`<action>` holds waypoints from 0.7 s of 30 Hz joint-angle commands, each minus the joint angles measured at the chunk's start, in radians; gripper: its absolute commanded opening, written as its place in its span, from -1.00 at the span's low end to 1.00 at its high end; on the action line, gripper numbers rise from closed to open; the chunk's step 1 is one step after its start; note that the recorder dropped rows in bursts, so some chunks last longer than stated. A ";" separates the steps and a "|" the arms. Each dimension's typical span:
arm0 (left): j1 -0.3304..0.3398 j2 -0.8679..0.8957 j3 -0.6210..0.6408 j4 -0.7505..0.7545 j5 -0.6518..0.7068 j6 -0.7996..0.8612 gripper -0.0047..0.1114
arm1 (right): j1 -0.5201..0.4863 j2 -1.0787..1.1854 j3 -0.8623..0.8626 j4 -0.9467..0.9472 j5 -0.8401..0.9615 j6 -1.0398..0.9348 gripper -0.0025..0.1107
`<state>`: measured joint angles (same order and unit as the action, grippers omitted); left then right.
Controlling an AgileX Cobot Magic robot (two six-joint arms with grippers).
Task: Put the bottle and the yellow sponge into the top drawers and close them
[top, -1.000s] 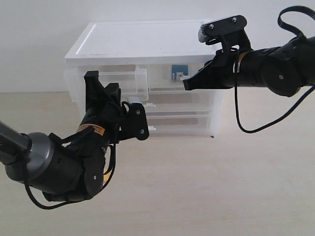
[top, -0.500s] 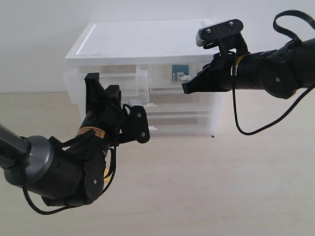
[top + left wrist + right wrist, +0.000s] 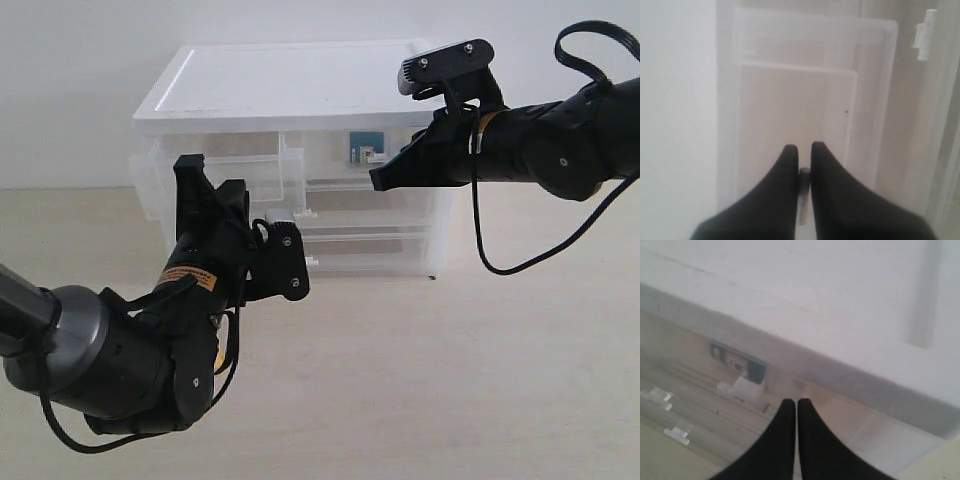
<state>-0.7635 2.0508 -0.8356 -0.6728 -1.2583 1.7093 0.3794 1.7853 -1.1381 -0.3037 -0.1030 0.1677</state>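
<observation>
The left claw (image 3: 800,150) is pressed together, with a small grey piece (image 3: 804,173) showing between its tips that I cannot identify. It faces the front of the left top drawer (image 3: 255,170), which juts out of the white cabinet (image 3: 290,85). The right claw (image 3: 377,180), tips together and holding nothing, is at the right top drawer (image 3: 330,165), which looks nearly flush. The bottle (image 3: 360,150) shows through that drawer's front, inside it. A bit of the yellow sponge is visible behind the left arm. The left top drawer is being pulled open. Next, that drawer needs a further straight, level pull until the sponge can go in.
</observation>
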 commanded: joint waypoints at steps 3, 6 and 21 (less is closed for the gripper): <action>-0.024 -0.032 0.042 -0.010 0.037 -0.008 -0.85 | -0.011 0.005 -0.017 0.006 -0.039 0.001 -0.96; -0.024 -0.032 0.046 -0.022 0.037 -0.004 -0.85 | -0.011 0.005 -0.017 0.006 -0.039 0.003 -0.96; -0.038 -0.032 0.078 -0.026 0.037 -0.004 -0.85 | -0.011 0.005 -0.017 0.006 -0.035 0.001 -0.96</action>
<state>-0.7814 2.0204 -0.7729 -0.6805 -1.2644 1.7097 0.3794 1.7853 -1.1381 -0.3037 -0.1030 0.1677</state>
